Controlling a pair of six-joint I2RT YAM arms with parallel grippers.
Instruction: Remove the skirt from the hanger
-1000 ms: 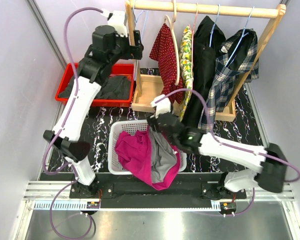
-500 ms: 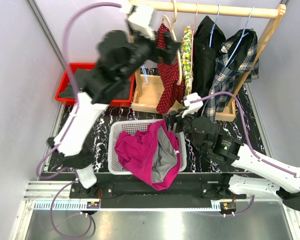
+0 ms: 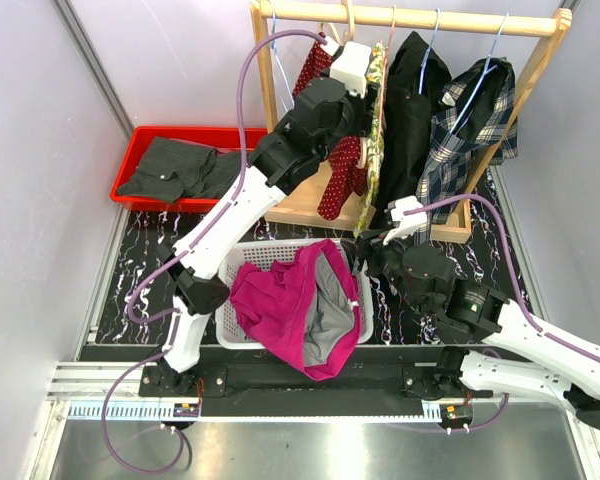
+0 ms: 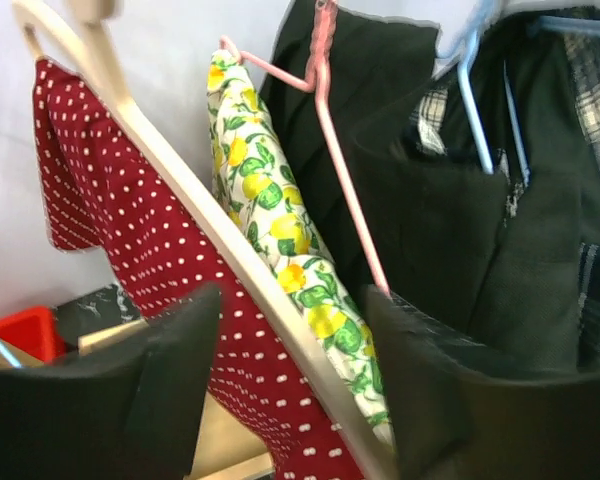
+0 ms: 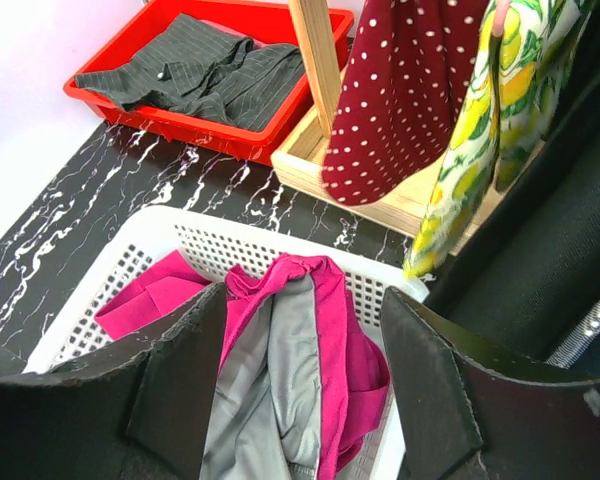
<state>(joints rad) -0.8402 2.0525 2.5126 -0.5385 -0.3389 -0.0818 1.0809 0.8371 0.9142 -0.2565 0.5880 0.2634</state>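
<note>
Wooden hanger (image 4: 220, 245): hook cut by top edge, left wrist view. Red dotted garment (image 4: 110, 220): hem cut by bottom edge. Left fingers (image 4: 130, 400): hidden behind wrist, overhead view. Right arm (image 3: 540, 345): elbow cropped.

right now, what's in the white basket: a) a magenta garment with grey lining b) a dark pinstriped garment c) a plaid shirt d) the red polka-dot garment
a: the white basket holds a magenta garment with grey lining showing, and it spills over the near rim.
</note>
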